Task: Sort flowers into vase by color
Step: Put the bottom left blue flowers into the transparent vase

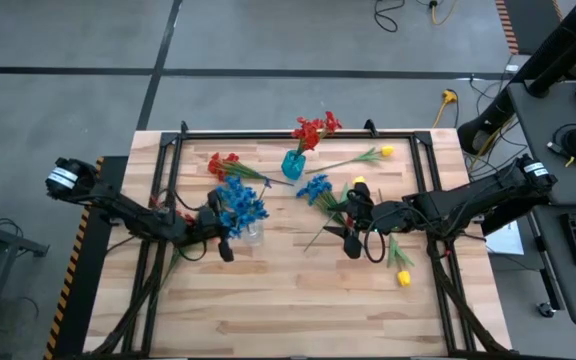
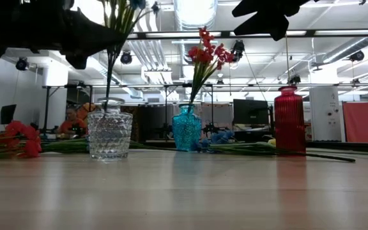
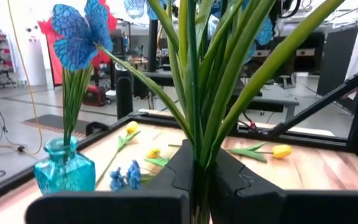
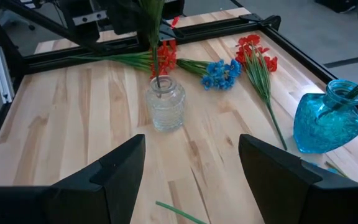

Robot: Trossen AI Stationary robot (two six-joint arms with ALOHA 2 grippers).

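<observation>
My left gripper (image 1: 220,226) is shut on a bunch of blue flowers (image 1: 241,205) standing over a clear glass vase (image 2: 109,134). The stalks' lower ends reach into the vase mouth (image 4: 158,84). A teal vase (image 1: 293,163) at the far middle holds red flowers (image 1: 314,129). More red flowers (image 1: 223,163), blue flowers (image 1: 315,188) and yellow flowers (image 1: 386,151) lie flat on the table. My right gripper (image 1: 353,228) hangs open over the table's right half, with nothing between its fingers (image 4: 123,180). My left gripper pinches the bunch's green stalks (image 3: 194,140) between its two fingers, below the leaves and heads. The fingers come level from the table's left and lie across the stalks. The bunch stands upright, heads up, with its lower ends (image 2: 110,96) inside the clear vase.
A red ribbed vase (image 2: 289,121) stands on the right side in the low view. Another yellow flower (image 1: 404,278) lies near the right front. A black frame (image 1: 268,135) runs along the table's far edge. A green stalk (image 4: 179,214) lies under my right gripper.
</observation>
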